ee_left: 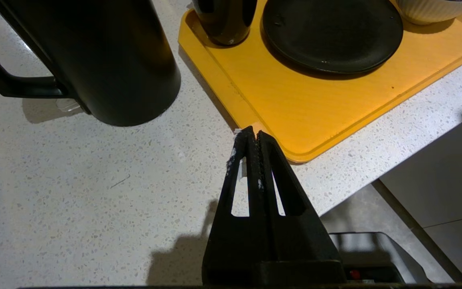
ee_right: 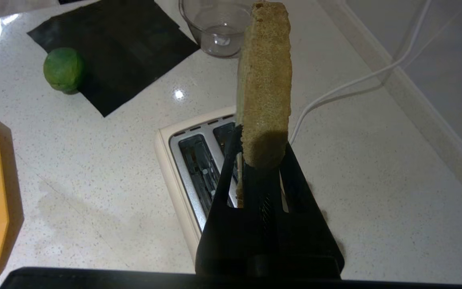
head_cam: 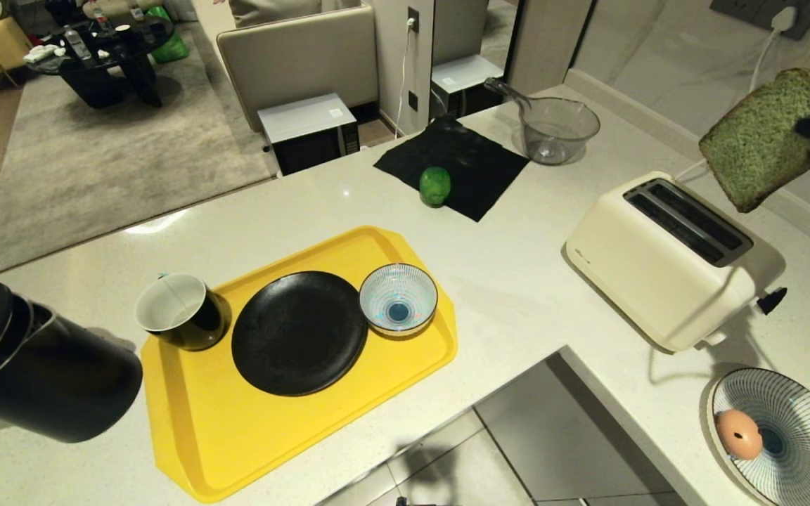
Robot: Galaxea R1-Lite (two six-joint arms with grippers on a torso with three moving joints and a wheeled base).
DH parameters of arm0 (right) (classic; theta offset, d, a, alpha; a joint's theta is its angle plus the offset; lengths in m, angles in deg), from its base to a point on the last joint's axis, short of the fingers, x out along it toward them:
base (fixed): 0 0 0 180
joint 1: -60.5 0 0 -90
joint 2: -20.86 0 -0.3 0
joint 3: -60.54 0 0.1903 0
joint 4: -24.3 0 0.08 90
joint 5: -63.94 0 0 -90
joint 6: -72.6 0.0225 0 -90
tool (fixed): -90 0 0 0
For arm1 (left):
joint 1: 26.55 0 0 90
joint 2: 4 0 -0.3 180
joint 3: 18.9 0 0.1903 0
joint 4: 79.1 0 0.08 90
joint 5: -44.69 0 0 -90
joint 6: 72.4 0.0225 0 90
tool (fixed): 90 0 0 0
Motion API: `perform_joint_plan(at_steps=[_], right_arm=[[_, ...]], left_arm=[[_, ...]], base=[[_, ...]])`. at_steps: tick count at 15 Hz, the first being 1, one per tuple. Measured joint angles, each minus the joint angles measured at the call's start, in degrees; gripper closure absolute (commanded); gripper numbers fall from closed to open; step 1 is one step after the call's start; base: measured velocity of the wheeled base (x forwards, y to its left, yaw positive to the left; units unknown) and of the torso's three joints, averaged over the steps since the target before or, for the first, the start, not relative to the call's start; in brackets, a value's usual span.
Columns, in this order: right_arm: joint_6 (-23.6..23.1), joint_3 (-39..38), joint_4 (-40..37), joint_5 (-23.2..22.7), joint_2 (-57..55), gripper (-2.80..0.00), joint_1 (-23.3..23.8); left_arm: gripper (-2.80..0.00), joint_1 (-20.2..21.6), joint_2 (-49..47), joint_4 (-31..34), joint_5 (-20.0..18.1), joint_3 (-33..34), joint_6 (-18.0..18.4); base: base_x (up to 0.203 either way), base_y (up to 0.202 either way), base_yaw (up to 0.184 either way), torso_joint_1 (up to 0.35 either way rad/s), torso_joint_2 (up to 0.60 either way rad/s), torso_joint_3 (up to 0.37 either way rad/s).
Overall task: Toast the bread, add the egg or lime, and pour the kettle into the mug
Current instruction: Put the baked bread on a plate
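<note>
Resting closed and empty above the tabletop [ee_left: 94, 200], the left gripper [ee_left: 254, 138] idles near the kettle [head_cam: 46, 365]. Farther right, the right gripper [ee_right: 261, 160] pinches the bread [head_cam: 763, 137] edge-on above the toaster [head_cam: 665, 260]; soft, light crumb likely tears, so grip the crust gently.

Matte black left hand [ee_left: 254, 138], slotted tapering fingers, matching black right hand [ee_right: 255, 160]

The green-tinted bread [head_cam: 756, 144] hangs tilted in the air above the toaster [head_cam: 665, 260]. The lime [head_cam: 434, 185] sits on a black cloth [head_cam: 475, 169]. The spotted egg [head_cam: 738, 433] lies in a striped plate [head_cam: 806, 450]. The black kettle [head_cam: 32, 365] stands beside the mug [head_cam: 178, 311], which sits upright on the yellow tray [head_cam: 236, 436].
</note>
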Motion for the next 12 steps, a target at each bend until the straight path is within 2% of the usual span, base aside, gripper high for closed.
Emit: perform_joint_plan(at_steps=[6, 8, 12], right_arm=[[-0.5, -0.5, -0.7, 1.2, 2.2, 0.00, 0.0], [-1.5, -1.1, 0.2, 3.5, 3.3, 0.00, 0.0], [-1.9, -2.5, 2.3, 3.7, 4.7, 0.00, -0.2]], left_arm=[[0.00, 0.0, 0.0, 0.0, 0.0, 0.0, 0.0], [0.00, 0.0, 0.0, 0.0, 0.0, 0.0, 0.0], [0.00, 0.0, 0.0, 0.0, 0.0, 0.0, 0.0]], base=[[0.000, 0.000, 0.000, 0.000, 0.00, 0.000], [0.000, 0.000, 0.000, 0.000, 0.00, 0.000], [0.000, 0.000, 0.000, 0.000, 0.00, 0.000]])
